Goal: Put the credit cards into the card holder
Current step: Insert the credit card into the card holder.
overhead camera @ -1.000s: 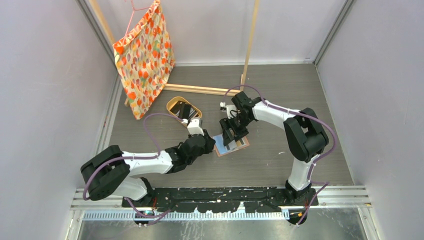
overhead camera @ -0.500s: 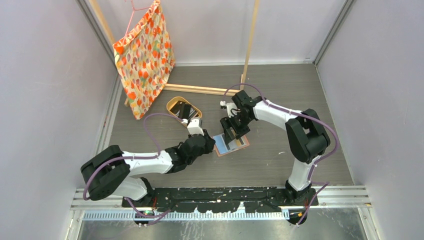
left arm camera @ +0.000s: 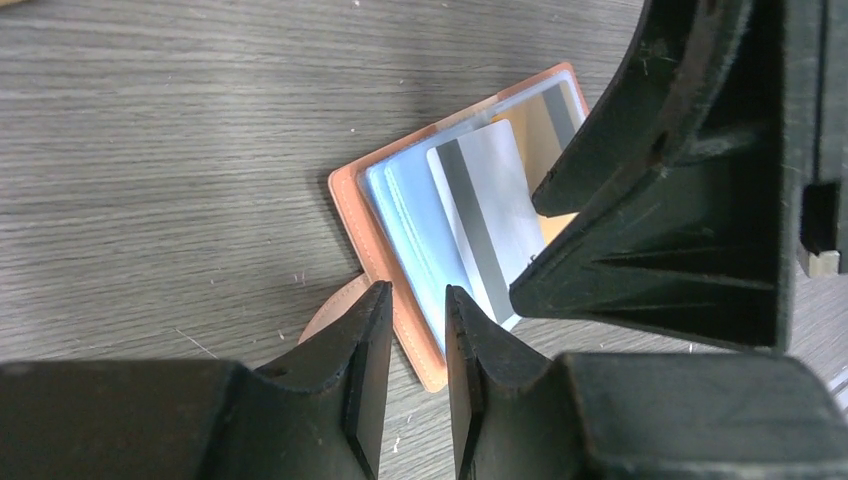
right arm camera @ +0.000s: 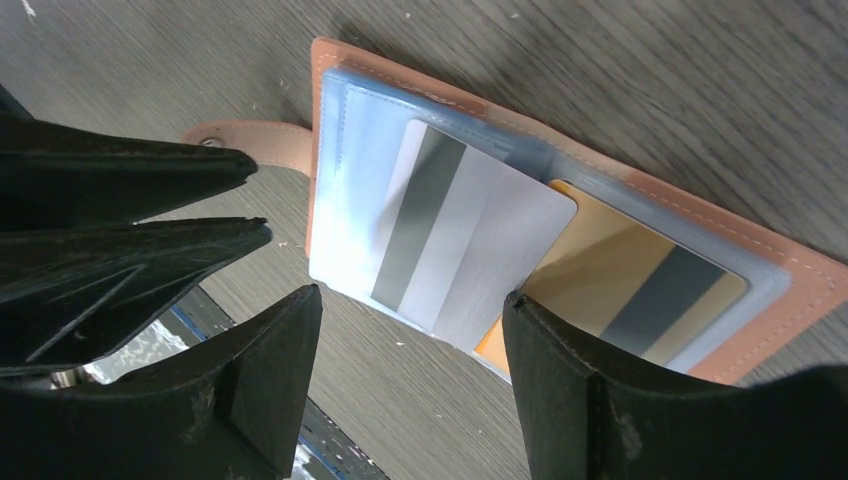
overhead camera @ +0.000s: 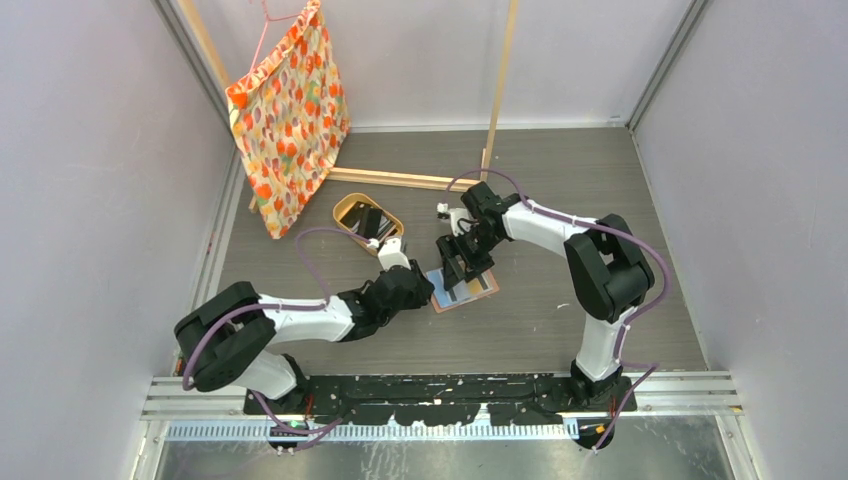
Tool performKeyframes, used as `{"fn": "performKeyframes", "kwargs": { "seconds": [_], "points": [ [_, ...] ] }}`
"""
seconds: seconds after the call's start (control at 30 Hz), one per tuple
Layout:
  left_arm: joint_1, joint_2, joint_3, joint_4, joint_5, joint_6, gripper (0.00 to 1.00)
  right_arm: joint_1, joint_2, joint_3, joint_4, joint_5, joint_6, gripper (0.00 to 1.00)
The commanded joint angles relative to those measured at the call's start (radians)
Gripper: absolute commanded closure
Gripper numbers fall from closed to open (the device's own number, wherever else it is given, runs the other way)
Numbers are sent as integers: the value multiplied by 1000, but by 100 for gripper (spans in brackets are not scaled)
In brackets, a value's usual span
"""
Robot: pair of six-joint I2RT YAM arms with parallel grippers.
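Observation:
The salmon-brown card holder [overhead camera: 482, 292] lies open on the table, its leather rim [right arm camera: 322, 60] and snap tab [right arm camera: 240, 135] showing. A silver card with a grey stripe [right arm camera: 470, 240] lies slanted on its clear pockets, part of it under the plastic. Beside it, a tan card [right arm camera: 630, 280] sits inside a pocket. My right gripper [right arm camera: 410, 310] hovers open over the silver card's near edge, gripping nothing. My left gripper [left arm camera: 413, 295] stands at the holder's tab-side edge [left arm camera: 352, 215], jaws a narrow gap apart and nothing clamped between them. The two grippers nearly touch.
An oval tan tray [overhead camera: 345, 205] behind my left arm holds more dark cards [overhead camera: 370, 222]. A patterned fabric bag [overhead camera: 290, 115] hangs at the back left. A wooden frame [overhead camera: 400, 178] stands along the back, and walls close in on both sides.
My left arm has slid a little toward the card holder and its jaws have parted slightly. The right gripper has shifted slightly left over the holder.

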Motion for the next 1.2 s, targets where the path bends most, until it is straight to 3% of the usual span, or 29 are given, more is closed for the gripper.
{"fn": "performKeyframes", "kwargs": {
  "seconds": [0.0,0.43,0.7,1.17],
  "points": [
    [23,27,43,-32,30,-68,72,6,13,25,38,-44,21,29],
    [52,52,26,9,86,-111,72,4,28,14,113,-155,74,29],
    [58,35,-5,65,90,-106,73,-36,-78,12,99,-112,33,29],
    [64,69,14,70,119,-98,74,-51,17,14,102,-143,84,30]
  ]
}}
